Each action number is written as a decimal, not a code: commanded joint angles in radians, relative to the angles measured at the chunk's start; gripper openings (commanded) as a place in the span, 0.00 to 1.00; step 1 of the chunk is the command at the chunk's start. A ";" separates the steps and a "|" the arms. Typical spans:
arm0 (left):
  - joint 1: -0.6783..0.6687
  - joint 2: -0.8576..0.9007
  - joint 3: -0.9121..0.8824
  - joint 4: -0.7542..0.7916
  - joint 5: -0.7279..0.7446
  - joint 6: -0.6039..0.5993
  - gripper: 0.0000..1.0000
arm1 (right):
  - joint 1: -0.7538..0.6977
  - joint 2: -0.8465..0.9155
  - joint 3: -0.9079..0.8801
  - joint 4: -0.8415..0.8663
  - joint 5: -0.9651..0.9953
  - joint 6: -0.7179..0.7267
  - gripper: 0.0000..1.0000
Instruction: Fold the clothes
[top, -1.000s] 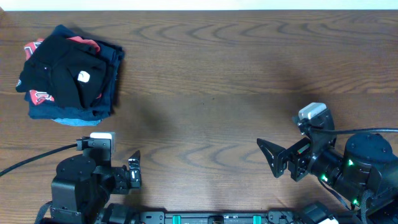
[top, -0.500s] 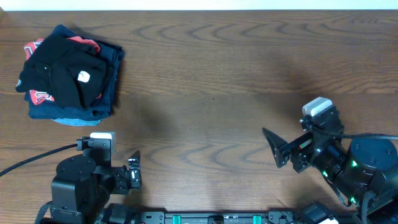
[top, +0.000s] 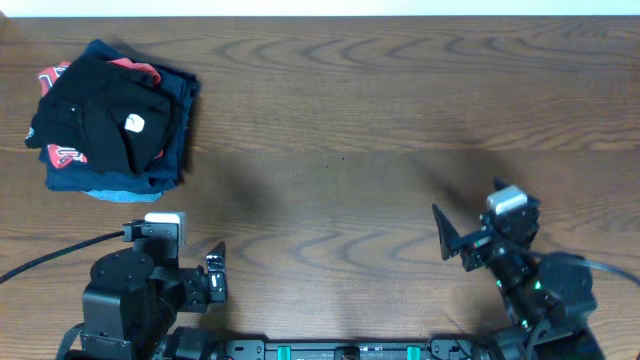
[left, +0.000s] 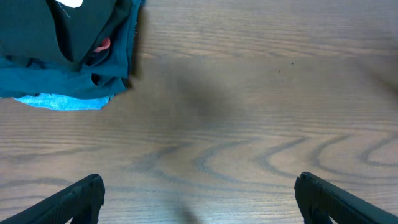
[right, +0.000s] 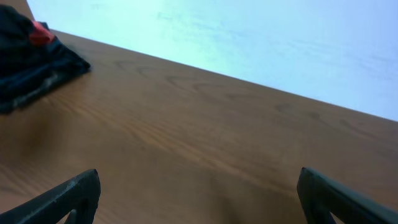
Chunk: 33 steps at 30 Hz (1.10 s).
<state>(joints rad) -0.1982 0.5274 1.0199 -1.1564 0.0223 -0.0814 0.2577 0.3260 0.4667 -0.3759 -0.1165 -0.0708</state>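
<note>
Left end effector (left: 198, 202) and right end effector (right: 199, 198) both gape empty at the near edge of the desk (top: 350, 130); the black garment (top: 105, 115), bunched atop the far-left pile (top: 172, 160), could slump and unfold

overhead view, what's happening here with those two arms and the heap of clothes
Nothing is being handled. The large black soft-fabric garment lies atop a red printed T-shirt and folded navy and light blue garments in the far left corner of the brown wooden table. The left pincer and right pincer are both open and empty near the front edge, away from the pile.
</note>
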 joint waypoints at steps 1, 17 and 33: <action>-0.004 0.000 0.013 -0.003 -0.008 -0.009 0.98 | -0.026 -0.105 -0.095 0.037 -0.023 -0.017 0.99; -0.004 0.000 0.013 -0.003 -0.008 -0.009 0.98 | -0.043 -0.321 -0.453 0.296 -0.030 -0.016 0.99; -0.004 0.000 0.013 -0.003 -0.008 -0.009 0.98 | -0.043 -0.320 -0.461 0.313 0.005 -0.024 0.99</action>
<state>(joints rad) -0.1986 0.5274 1.0199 -1.1564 0.0223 -0.0814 0.2287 0.0120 0.0101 -0.0624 -0.1219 -0.0814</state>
